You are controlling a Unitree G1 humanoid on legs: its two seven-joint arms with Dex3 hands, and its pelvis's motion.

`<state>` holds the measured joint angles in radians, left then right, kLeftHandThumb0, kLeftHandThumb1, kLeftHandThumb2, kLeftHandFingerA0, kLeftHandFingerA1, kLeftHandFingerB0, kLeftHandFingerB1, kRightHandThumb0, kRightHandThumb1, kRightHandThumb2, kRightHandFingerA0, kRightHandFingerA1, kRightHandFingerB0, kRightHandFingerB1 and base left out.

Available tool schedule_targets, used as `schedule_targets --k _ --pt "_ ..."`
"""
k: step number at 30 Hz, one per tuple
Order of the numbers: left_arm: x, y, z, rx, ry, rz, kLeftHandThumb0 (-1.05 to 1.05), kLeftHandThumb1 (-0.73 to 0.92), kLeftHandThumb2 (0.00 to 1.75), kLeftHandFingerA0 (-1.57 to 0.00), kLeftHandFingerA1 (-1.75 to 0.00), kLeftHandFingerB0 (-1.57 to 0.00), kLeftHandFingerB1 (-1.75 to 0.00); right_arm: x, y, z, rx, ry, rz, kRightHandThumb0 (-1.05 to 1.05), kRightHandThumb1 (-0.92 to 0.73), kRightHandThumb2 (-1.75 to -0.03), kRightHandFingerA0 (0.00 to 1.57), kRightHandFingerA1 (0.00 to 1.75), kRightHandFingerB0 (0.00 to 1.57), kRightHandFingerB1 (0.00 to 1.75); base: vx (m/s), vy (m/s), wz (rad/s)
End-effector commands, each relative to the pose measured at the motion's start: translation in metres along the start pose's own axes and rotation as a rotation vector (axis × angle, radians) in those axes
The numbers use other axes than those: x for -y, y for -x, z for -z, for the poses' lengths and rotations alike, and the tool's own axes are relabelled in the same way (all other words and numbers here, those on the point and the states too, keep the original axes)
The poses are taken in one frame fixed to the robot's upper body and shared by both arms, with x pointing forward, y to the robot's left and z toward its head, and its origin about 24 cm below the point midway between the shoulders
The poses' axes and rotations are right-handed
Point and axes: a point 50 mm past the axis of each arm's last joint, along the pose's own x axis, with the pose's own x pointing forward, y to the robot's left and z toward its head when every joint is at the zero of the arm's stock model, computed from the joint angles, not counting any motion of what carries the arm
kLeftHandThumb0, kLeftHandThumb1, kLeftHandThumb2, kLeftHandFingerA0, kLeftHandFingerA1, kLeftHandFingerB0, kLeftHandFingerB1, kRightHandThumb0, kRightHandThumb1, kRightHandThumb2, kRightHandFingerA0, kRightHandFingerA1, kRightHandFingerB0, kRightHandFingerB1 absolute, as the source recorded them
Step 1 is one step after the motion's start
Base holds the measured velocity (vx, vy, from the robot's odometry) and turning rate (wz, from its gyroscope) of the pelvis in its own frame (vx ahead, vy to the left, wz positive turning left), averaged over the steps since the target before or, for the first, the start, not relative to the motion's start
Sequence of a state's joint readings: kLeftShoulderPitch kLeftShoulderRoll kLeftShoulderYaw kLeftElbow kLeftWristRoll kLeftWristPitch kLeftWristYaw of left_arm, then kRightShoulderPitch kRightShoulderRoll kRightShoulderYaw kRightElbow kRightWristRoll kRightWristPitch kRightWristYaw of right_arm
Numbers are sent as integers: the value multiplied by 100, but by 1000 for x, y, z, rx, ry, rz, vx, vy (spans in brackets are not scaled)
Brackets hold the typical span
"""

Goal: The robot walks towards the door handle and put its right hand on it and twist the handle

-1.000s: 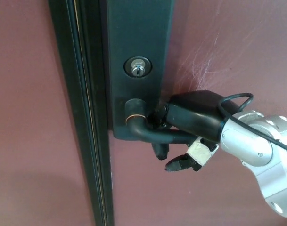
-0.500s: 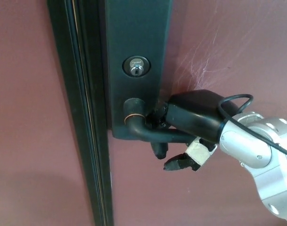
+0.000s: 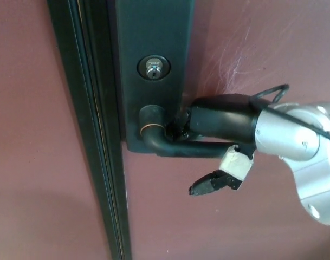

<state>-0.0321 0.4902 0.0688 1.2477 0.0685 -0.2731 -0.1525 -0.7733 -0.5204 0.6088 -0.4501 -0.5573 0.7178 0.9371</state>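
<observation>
A black lever door handle (image 3: 170, 143) juts from a tall black backplate (image 3: 154, 65) on a dark red door (image 3: 273, 38). Its lever runs to the right and lies about level. My right hand (image 3: 219, 127) comes in from the right and rests on top of the lever, its black body above the lever, which stays visible below it. One finger (image 3: 213, 181) with a white base hangs free below the lever, pointing left. Whether the other fingers wrap the lever is hidden. The left hand does not show.
A round silver keyhole cylinder (image 3: 153, 68) sits in the backplate above the handle. A black door frame edge (image 3: 91, 135) runs top to bottom at the left. A black cable (image 3: 273, 92) loops over my silver right forearm (image 3: 300, 146).
The picture has shifted a little, the door parts sitting higher and further left. My right hand has rolled flatter on the lever, and the short finger seen below the lever no longer shows.
</observation>
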Motion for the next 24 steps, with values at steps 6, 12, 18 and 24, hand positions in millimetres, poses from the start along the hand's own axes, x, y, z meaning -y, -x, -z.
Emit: schedule_targets --k 6,12,18,24 --pt "3 0 5 -26 17 5 -29 53 70 -64 -61 -46 -50 24 15 2 -59 -93 -11 -79 -47 -82 0 0 0 0 0 0 0" --pt "3 0 5 -35 9 5 -21 62 58 -70 -58 -50 -43 42 18 -2 -94 -36 -78 -80 -47 -84 0 0 0 0 0 0 0" --pt "4 0 5 -39 -8 0 -20 61 58 -68 -56 -50 -43 62 18 -9 -143 -34 -176 -81 -47 -84 0 1 0 0 0 0 0" --pt "1 0 5 -44 -6 -1 -21 62 58 -67 -55 -50 -43 84 22 -21 -152 -28 -164 -81 -46 -84 0 3 0 0 0 0 0"
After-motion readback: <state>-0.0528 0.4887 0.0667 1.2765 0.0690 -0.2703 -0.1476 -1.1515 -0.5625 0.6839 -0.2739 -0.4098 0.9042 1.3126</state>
